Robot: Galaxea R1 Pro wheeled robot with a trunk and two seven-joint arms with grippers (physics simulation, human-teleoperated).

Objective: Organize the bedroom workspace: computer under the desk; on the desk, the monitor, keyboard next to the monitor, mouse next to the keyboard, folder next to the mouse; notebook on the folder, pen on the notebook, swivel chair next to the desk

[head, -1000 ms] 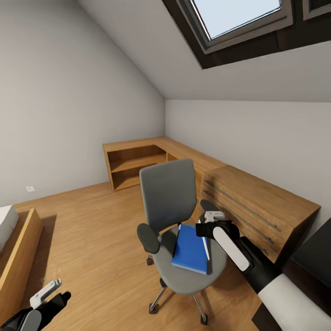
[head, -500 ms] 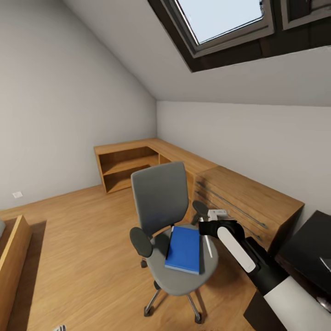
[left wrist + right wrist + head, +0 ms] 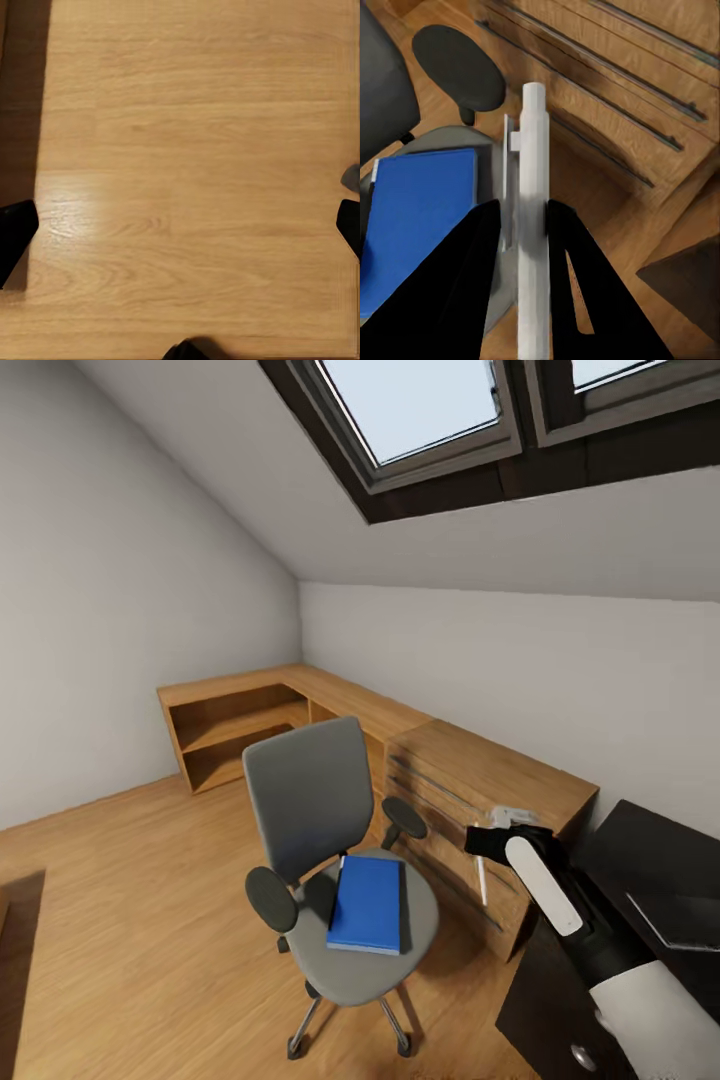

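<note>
Over the wooden floor [image 3: 187, 150], right hand [image 3: 521, 225] clenched on the pen [image 3: 532, 225]

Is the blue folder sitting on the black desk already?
No, the folder lies flat on the seat of the swivel chair, apart from the desk at the right.

It is an attic room at home: sloped ceiling with skylight [image 3: 420, 405], wooden floor [image 3: 120, 920], low shelves [image 3: 235, 725] beside the swivel chair [image 3: 320, 840].
</note>
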